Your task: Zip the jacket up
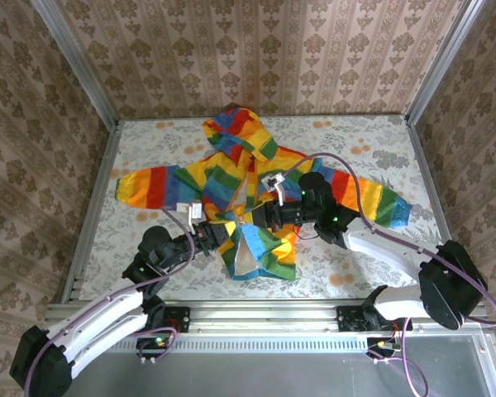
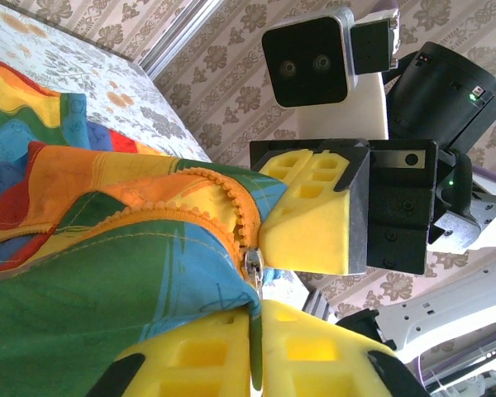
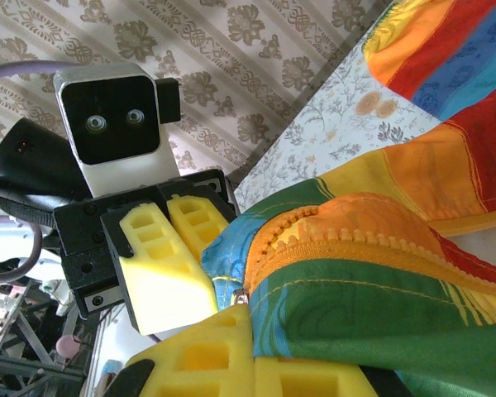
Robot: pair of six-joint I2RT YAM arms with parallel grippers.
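So the jacket (image 1: pixel 223 178) is spread on the worktop (image 1: pixel 149 141) with its lower front held up, roughly in the middle, hood (image 1: pixel 236 128) at the far end and the sleeves thrown out, one to the left (image 1: pixel 149 188) and one to the right (image 1: pixel 380 203). Front's mostly open, with the bottom flaps splayed toward the near edge. Both arms meet at the lower front, right where the two edges come together. The left hand (image 1: pixel 223 231) comes in from the near left and its yellow pads are slightly open around the jacket edge. The left wrist cam has the fabric loosely between them, just under the little metal slider (image 2: pixel 253 269). The right hand (image 1: pixel 259 217) comes in from the right and is clamped on the opposite edge, pads closed on the cloth just beside the orange zipper (image 2: pixel 223 207). The two hands are nearly touching each other, facing across the zipper. The teeth curve away from the slider, bunched and unjoined as far as I can make out.
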